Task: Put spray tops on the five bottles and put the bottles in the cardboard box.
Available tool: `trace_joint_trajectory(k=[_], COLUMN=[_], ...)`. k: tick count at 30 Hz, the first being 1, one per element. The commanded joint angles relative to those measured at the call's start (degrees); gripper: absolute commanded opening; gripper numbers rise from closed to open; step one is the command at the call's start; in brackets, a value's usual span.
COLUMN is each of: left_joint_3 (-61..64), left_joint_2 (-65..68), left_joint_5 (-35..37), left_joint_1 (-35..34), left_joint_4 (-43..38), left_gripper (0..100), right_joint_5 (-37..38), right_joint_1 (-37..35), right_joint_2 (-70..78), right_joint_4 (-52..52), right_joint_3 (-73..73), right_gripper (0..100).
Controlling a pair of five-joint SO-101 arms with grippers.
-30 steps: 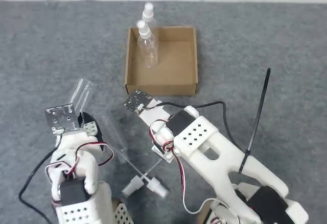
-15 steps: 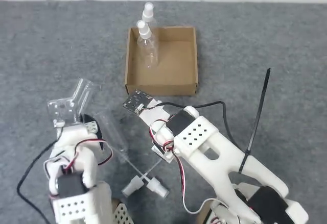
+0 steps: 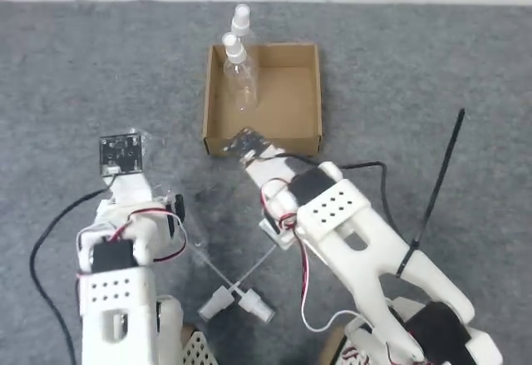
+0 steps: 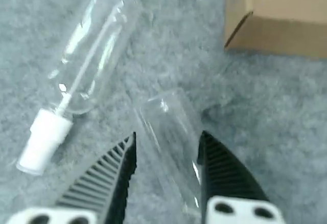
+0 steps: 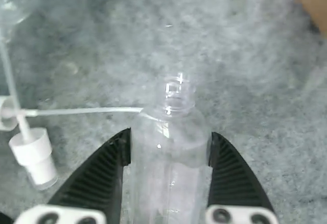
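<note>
Two arms just slid toward 12 o'clock. The right hand (image 5: 168,134) is clamped on a clear plastic bottle with no top (image 5: 171,155). The left hand (image 4: 167,136) is apart around a second clear bottle (image 4: 171,150) on the grey table (image 4: 271,112). Tops come next, I think.

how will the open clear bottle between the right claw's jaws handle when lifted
Probably light: the bottle looks empty and see-through to the carpet. Likely slippery and apt to twist, since its round, glossy body offers the right claw little flat surface. Laid on its side, it could roll.
</note>
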Motion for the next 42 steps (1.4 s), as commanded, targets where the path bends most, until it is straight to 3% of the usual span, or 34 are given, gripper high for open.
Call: trace_joint_trajectory(k=[1, 7, 22, 29, 39, 42], left_joint_3=[-6.1, -8.4, -21.1, -26.5, -28.3, -28.8], left_joint_2=[8.5, 14.8, 32.2, 39.4, 35.4, 33.3], left_joint_5=[-0.5, 1.2, 6.9, 6.9, 6.6, 0.4], left_joint_1=[0.3, 3.0, -10.4, -7.6, 1.1, 1.1], left_joint_4=[-1.4, -1.8, -2.5, 2.2, 7.2, 10.0], left_gripper=[20, 20, 21, 21, 21, 21], right_joint_5=[-1.8, -4.6, -4.6, -4.6, -5.6, -7.7], right_joint_1=[3.6, 5.9, 6.2, 6.5, 10.8, 12.2], right_joint_2=[-3.6, -3.6, -2.9, -3.2, -3.6, -3.6], right_joint_4=[-1.5, -2.7, -3.8, -3.8, -3.9, -3.8], right_joint_3=[-1.8, -2.5, -2.2, -2.2, -2.8, -3.7], right_gripper=[9.6, 9.6, 9.6, 9.7, 9.7, 9.7])
